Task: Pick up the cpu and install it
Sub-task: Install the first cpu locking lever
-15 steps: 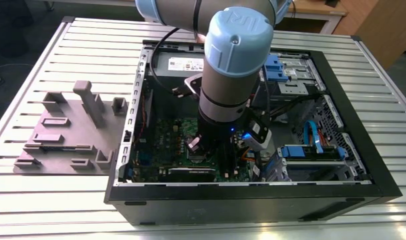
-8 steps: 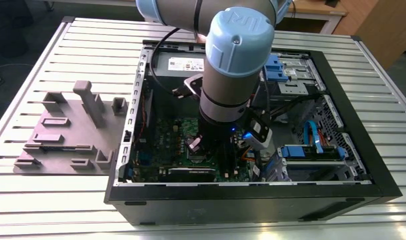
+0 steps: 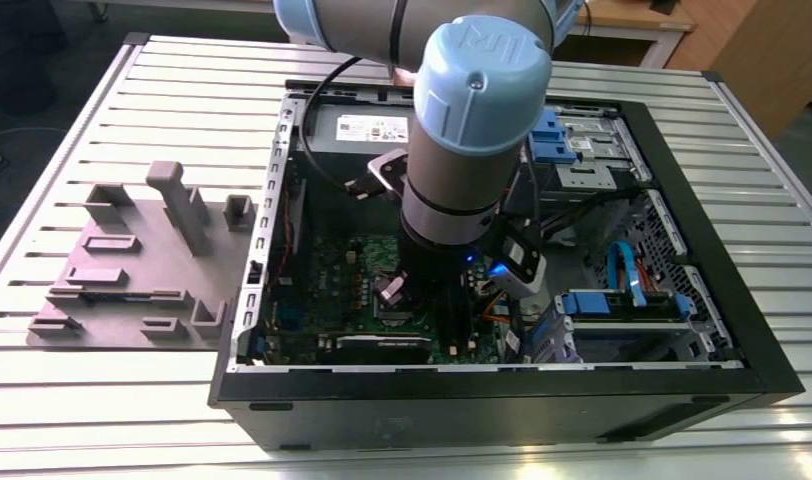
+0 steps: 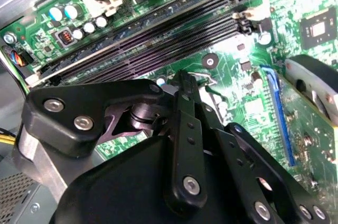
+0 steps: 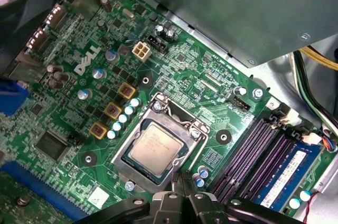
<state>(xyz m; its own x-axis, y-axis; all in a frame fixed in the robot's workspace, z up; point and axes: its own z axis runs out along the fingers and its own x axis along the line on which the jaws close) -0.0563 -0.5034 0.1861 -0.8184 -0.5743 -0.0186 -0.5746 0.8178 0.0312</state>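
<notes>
right, starting at the exterior view's left, a grey plastic tray point(image 3: 126, 265) with raised blocks sits on the slatted table point(image 3: 99, 400), just beside the open computer case point(image 3: 726, 330). moving across, the arm reaches down into the case over the green motherboard point(image 3: 333, 270). in the first wrist view the cpu point(image 5: 157, 148) lies seated in its metal socket frame point(image 5: 127, 147), silver top up. the gripper point(image 5: 180, 188) hangs just beside the socket's edge, fingers drawn together and grasping nothing. further along, dark memory slots point(image 5: 253, 150) run beside the socket.
</notes>
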